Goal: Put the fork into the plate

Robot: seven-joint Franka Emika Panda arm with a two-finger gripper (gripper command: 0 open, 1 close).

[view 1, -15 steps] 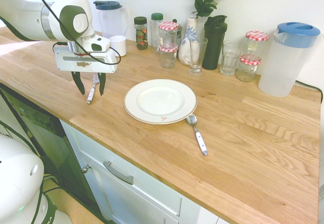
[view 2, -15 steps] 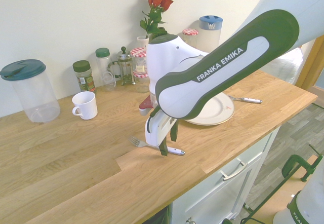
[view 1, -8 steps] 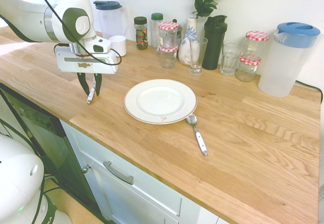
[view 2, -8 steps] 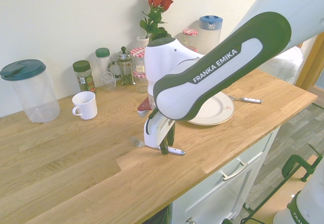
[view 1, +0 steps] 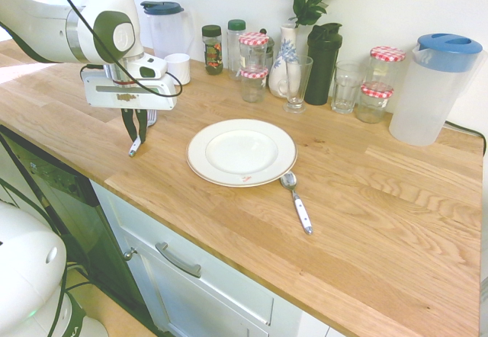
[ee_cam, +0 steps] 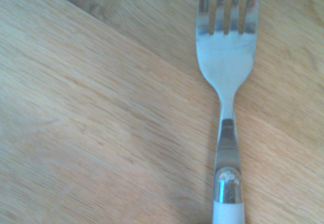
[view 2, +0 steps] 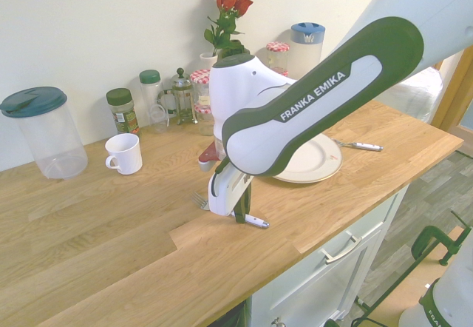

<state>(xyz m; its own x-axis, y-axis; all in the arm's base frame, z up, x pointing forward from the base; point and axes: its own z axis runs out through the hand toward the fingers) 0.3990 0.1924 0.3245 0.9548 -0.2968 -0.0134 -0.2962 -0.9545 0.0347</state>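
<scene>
The fork (view 1: 135, 148), with silver tines and a white handle, is at the countertop left of the plate, and my gripper (view 1: 137, 127) stands upright over it, shut on its handle. From the other side the fork's tines (view 2: 198, 200) and the end of its handle stick out on either side of the gripper (view 2: 240, 210). Close up, the fork (ee_cam: 228, 67) shows above bare wood. I cannot tell whether it still touches the counter. The round white plate (view 1: 242, 152) with a thin gold rim sits empty to the gripper's right, partly hidden behind the arm as the plate (view 2: 318, 160).
A white-handled spoon (view 1: 297, 200) lies just beside the plate near the counter's front edge. A white mug (view 1: 178, 68), jars, glasses, a vase of roses (view 1: 290, 62) and two lidded jugs (view 1: 435, 85) line the back wall.
The fingers have gone from spread on either side of the fork to shut on its handle. The tines' end looks a touch higher in the second exterior view.
</scene>
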